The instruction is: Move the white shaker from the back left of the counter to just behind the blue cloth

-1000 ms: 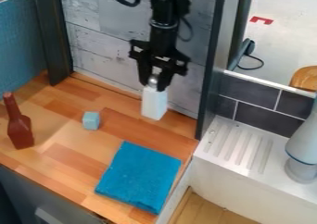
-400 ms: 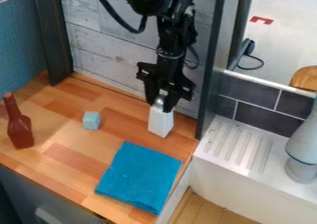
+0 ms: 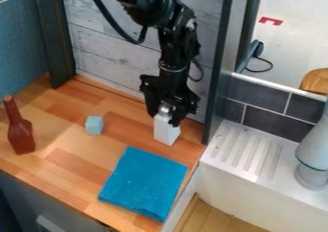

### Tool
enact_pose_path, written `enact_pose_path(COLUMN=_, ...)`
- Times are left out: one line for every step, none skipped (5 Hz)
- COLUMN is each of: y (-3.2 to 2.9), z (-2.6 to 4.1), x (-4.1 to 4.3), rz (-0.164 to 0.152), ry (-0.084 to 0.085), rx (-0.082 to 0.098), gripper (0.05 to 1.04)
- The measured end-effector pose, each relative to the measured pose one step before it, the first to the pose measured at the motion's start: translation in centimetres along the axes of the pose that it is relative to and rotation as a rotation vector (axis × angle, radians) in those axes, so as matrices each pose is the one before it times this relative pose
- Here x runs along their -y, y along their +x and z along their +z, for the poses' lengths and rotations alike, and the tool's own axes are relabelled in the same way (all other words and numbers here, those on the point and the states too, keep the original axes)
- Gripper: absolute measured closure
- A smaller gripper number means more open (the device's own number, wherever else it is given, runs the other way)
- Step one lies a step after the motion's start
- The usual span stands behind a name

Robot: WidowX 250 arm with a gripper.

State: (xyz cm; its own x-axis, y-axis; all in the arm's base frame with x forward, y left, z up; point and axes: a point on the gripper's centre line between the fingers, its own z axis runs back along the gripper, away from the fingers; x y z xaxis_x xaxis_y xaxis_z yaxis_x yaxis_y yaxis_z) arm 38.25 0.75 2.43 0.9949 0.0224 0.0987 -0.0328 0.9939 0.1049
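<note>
Two fingers of the black pincer (image 3: 165, 117) pinch a white block (image 3: 167, 133) by its silver top (image 3: 165, 109), and we see the block standing directly below them, on the back right part of the wooden surface (image 3: 70, 155). Its base touches the wood. We find a blue cloth (image 3: 145, 183) in front of it, a small pale blue cube (image 3: 94, 125) to the left, and a brown bottle (image 3: 21, 136) standing farther left.
</note>
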Motion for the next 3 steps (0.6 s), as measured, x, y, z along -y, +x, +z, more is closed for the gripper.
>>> enact_pose_path(y=-0.157, z=1.939, x=0.064, rz=0.0024, ry=-0.0237, rx=0.0461, gripper=0.075)
enact_pose_path(y=-0.272, z=4.300, x=-1.008, rz=0.0455, ry=0.0076, rx=0.0794, gripper=0.080)
enact_pose_path(y=-1.779, z=5.875, x=-2.543, rz=0.0766, ry=0.0157, rx=0.0450, gripper=0.082)
